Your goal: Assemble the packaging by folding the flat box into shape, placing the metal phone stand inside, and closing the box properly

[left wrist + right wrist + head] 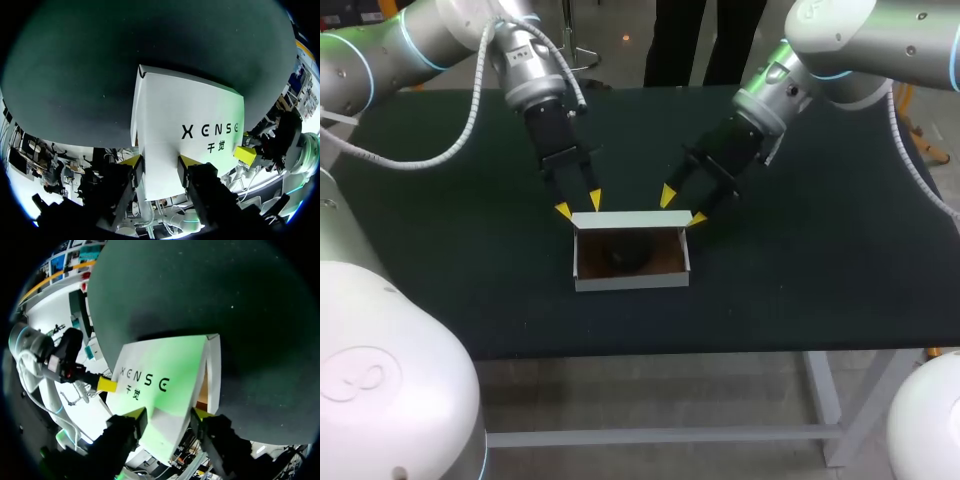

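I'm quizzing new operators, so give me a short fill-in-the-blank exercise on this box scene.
1. The box is coloured ____.
2. The phone stand lies ____ the box.
3. The left gripper and right gripper have ____ fingertips.
Missing words: white; inside; yellow.

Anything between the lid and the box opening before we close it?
Nothing visible. The lid stands along the rear edge of the box, with the left claw and right claw behind it. Only the phone stand lies inside; whether it clears the rim cannot be told.
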You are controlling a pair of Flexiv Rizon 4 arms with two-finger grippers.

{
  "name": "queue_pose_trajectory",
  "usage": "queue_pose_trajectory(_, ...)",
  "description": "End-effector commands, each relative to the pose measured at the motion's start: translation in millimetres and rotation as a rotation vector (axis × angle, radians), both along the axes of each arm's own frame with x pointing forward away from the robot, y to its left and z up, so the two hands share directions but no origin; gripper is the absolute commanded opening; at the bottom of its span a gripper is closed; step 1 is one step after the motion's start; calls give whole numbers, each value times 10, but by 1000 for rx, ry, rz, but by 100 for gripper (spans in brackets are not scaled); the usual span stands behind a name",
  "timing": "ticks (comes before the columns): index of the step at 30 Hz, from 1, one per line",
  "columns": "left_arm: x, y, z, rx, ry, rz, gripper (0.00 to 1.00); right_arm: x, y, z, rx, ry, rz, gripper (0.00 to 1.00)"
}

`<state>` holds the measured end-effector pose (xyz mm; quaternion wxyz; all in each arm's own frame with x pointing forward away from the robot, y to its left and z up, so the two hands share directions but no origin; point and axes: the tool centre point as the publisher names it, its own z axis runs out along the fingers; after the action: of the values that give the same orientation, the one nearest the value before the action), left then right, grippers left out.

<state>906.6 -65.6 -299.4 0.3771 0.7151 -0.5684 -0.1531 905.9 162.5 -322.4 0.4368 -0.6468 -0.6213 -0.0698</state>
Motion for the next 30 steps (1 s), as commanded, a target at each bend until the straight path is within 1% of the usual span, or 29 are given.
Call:
queue_pose_trajectory(1,67,-25,-25,-5,20,-7,48,39,34,-6,0,6,7,61)
queue_pose_trajectory(5,78,-21,-32,-22,26,-1,47,49,36,-12,-1,8,7,59)
queue_pose_trajectory(8,86,-10,-38,-50,33,9,48,56,38,-17,0,10,8,59)
queue_pose_trajectory(24,103,-15,-83,-156,60,64,49,92,49,-54,5,21,12,59)
queue_pose_trajectory(25,101,-17,-85,-164,63,67,52,93,48,-55,5,21,12,58)
queue_pose_trajectory(27,90,-22,-86,-169,65,77,61,93,48,-55,5,21,12,58)
queue_pose_trajectory(28,86,-26,-87,-175,66,82,62,95,46,-57,5,22,11,59)
queue_pose_trajectory(30,81,-33,-89,-190,67,92,57,97,45,-58,6,22,11,58)
